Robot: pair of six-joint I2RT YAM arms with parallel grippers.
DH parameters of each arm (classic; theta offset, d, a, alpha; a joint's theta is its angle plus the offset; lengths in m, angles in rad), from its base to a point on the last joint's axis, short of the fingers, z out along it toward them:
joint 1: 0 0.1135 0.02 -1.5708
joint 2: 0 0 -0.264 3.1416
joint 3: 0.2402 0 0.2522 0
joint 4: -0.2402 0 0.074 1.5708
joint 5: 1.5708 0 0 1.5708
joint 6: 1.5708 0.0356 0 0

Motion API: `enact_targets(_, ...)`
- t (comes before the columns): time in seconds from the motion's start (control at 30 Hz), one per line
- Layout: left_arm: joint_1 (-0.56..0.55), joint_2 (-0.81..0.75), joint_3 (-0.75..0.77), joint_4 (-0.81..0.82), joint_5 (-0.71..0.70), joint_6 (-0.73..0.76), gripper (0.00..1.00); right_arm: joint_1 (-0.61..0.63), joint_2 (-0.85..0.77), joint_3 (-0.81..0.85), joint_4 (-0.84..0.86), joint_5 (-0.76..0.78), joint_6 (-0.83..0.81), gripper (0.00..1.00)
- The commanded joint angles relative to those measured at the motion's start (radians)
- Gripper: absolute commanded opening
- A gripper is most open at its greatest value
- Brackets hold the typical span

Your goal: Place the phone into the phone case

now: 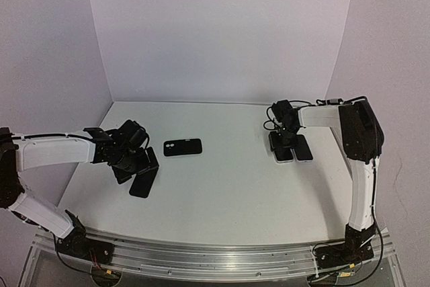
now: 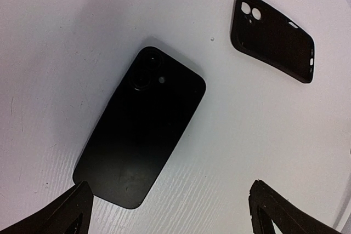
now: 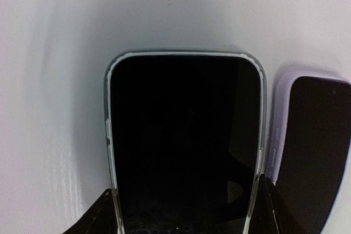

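Black phone point(image 2: 140, 130) lay camera-side up between spread fingers of left gripper point(image 2: 170, 190), just ahead of tips; we judged it pre-grasp straddle. Empty phone case point(image 2: 272, 38) sat beyond fingers, cavity up, ready. Right gripper point(image 3: 186, 206) flanked clear-cased phone point(image 3: 184, 135); we couldn't tell whether clamped.

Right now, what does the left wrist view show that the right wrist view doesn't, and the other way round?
Only the left wrist view: a black phone lying camera side up, an empty black case lying apart from it, and the left claw open by the phone's near end. Only the right wrist view: a screen-up pale-rimmed phone, a lilac-edged phone beside it, and the right claw straddling the first; whether it grips is unclear. Both: the white table.
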Motion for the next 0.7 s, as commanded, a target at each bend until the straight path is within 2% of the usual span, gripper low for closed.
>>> enact_targets(0.0,0.044,0.027,0.061,-0.028,0.024,0.023,1.0,0.008,0.05,0.004,-0.068,0.124,0.126,0.59)
enact_targets(0.13,0.085,0.043,0.059,-0.01,0.054,0.056,1.0,0.009,0.041,0.008,-0.069,0.059,0.135,0.67)
enact_targets(0.23,0.136,0.056,0.044,0.029,0.106,0.096,1.0,0.009,0.012,0.02,-0.073,0.028,0.13,0.8)
enact_targets(0.33,0.175,0.071,0.026,0.077,0.152,0.137,1.0,0.01,-0.043,0.028,-0.074,-0.029,0.116,0.86)
enact_targets(0.5,0.237,0.104,0.002,0.133,0.194,0.195,1.0,0.011,-0.176,0.009,-0.074,-0.109,0.104,0.91)
enact_targets(0.67,0.257,0.131,-0.009,0.163,0.22,0.255,1.0,0.011,-0.324,-0.096,-0.051,-0.233,0.133,0.93)
